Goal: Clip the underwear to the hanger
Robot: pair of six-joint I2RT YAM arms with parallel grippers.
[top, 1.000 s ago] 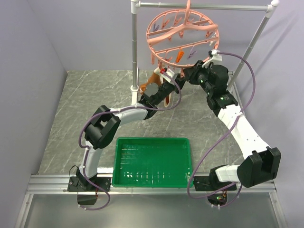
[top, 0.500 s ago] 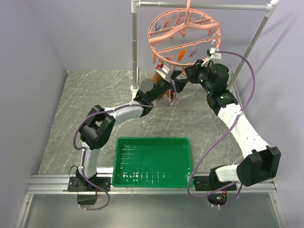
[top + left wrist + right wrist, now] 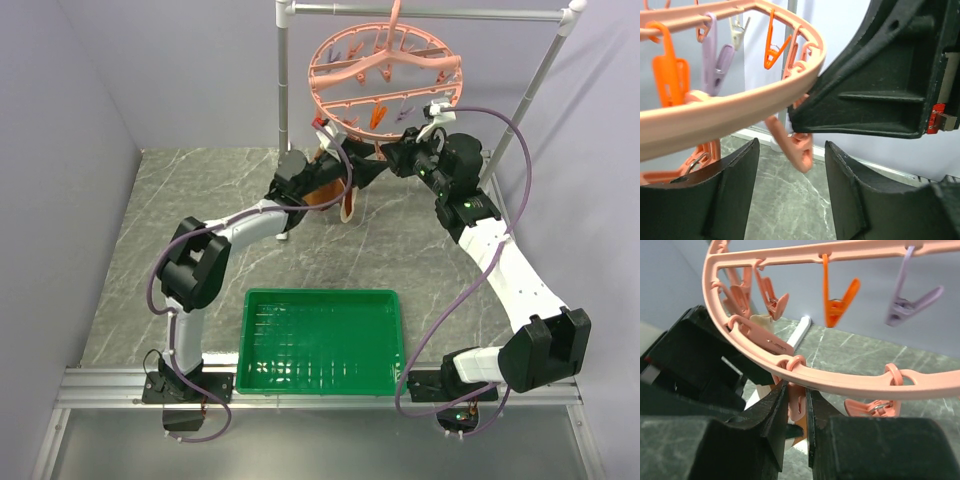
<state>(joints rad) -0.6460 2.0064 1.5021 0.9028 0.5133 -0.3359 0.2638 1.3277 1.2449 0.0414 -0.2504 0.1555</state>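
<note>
My left gripper [image 3: 791, 149] sits just under the hanger [image 3: 740, 102] rim, jaws released with a gap between them; the underwear [image 3: 328, 192] droops below those jaws, clear of the tabletop [image 3: 200, 220], and I cannot tell what carries it; my right gripper [image 3: 796, 397] has its jaws clenched on a pink clothespin [image 3: 796, 411] hanging from the ring.

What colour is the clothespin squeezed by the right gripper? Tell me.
The clothespin is salmon pink, like the hanger; clearest in right wrist view.
</note>
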